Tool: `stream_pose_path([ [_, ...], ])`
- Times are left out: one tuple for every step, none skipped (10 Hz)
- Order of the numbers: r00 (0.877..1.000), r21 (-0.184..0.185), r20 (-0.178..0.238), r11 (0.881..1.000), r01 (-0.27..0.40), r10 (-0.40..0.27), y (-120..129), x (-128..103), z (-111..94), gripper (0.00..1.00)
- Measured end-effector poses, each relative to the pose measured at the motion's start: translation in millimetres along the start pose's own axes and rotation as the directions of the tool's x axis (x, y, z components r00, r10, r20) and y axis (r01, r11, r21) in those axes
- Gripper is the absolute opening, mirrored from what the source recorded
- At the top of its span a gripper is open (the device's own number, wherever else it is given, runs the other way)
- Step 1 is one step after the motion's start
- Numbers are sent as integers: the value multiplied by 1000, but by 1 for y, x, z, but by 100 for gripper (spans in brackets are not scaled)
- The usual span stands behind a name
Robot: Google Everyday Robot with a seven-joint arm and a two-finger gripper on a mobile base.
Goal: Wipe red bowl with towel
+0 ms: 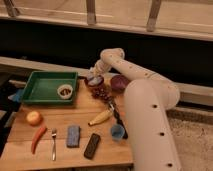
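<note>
The red bowl [95, 81] sits on the wooden table [60, 122], just right of the green tray. My gripper [93, 75] reaches down from the right into the bowl. It is shut on a pale towel [93, 78] that rests inside the bowl. The gripper and towel hide much of the bowl's inside.
A purple bowl [119, 82] stands right of the red one, with dark grapes [103, 93] in front. The green tray [45, 86] holds a small bowl [64, 91]. A banana [99, 117], blue cup [117, 132], black remote [92, 146], blue sponge [73, 136], fork [53, 143], carrot [37, 138] and orange [33, 117] lie nearer.
</note>
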Motion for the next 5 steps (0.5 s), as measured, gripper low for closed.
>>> stream_pose_path([
  [1000,-2,-18,1000,10,-10,6,14,-4,0],
  [1000,2,-25,1000,11,-11,8,22,-8,0],
  [999,7,-33,1000,12,-12,11,30,-12,0],
  [999,9,-34,1000,10,-10,11,32,-13,0],
  [999,10,-34,1000,10,-9,11,32,-13,0],
])
